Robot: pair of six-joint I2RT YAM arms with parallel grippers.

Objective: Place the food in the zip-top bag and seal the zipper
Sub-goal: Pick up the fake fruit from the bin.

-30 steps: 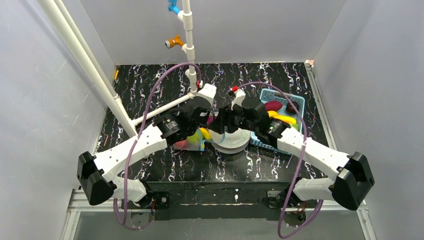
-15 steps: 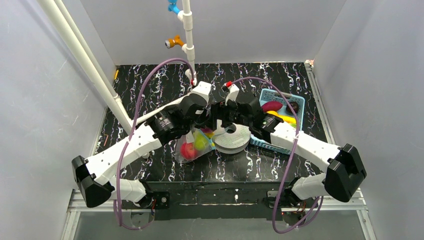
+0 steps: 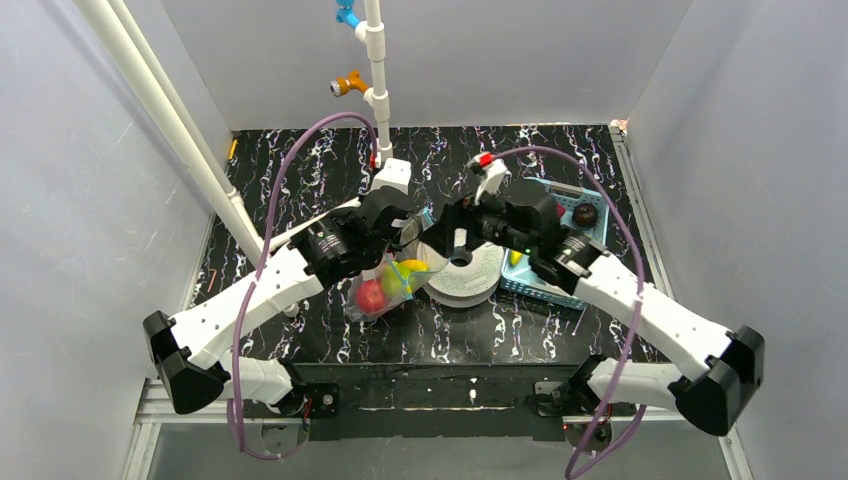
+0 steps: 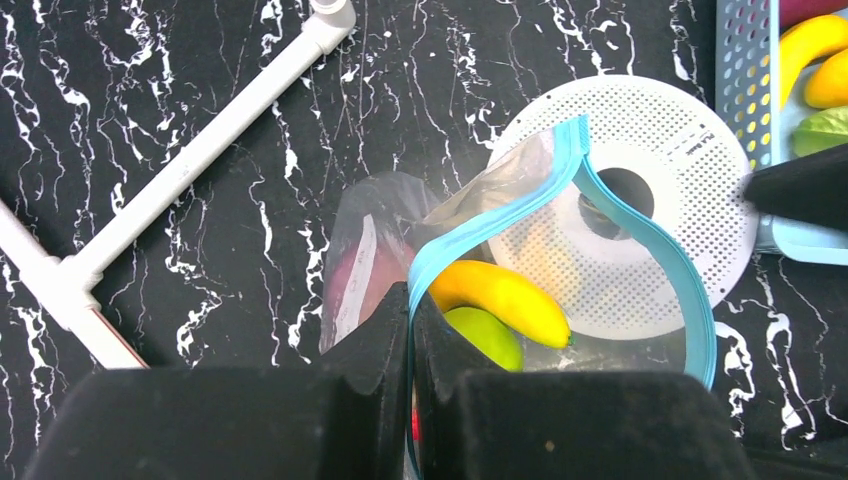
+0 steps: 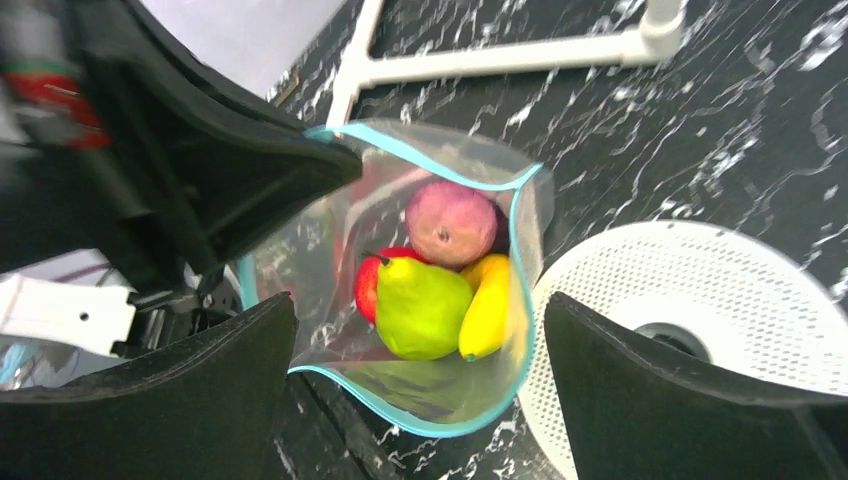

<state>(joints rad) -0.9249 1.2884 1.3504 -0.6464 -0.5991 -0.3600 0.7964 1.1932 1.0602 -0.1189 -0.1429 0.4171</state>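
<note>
Both arms reach from their bases at 6 o'clock and bend inward, so their wrists meet over the middle of the table (image 3: 450,335). Our left gripper (image 4: 410,300) is clenched on the zipper (image 4: 572,140). It pinches the teal strip at the 7 o'clock end of its loop and so holds up the zip-top bag (image 4: 370,230) by the mouth. Our right gripper (image 5: 420,300) is spread wide and grasps nothing; it hangs over the gaping mouth, one finger to each side.

The mouth is unsealed, its two teal edges well apart. In the top view the bag sits at 9 o'clock of a white perforated disc (image 3: 480,285), with the open edge over the disc's rim. We cannot tell whether its bottom rests on the table. The light-blue basket (image 4: 745,70) stands just beside the disc at 2 o'clock. A white pipe (image 4: 200,150) crosses the table at 10 o'clock of the bag. Bare table runs from the bag toward 9 o'clock and toward the near edge at 6 o'clock.

Inside the bag we count four pieces: one green pear (image 4: 487,338), one yellow banana (image 4: 500,297), one red apple (image 5: 368,285) and one round reddish fruit (image 5: 450,222). In the basket the left wrist view shows two yellow pieces (image 4: 810,40), one green piece (image 4: 825,128) and one purple-red piece. The top view adds one dark round piece (image 3: 585,213); the right arm hides the rest.
</note>
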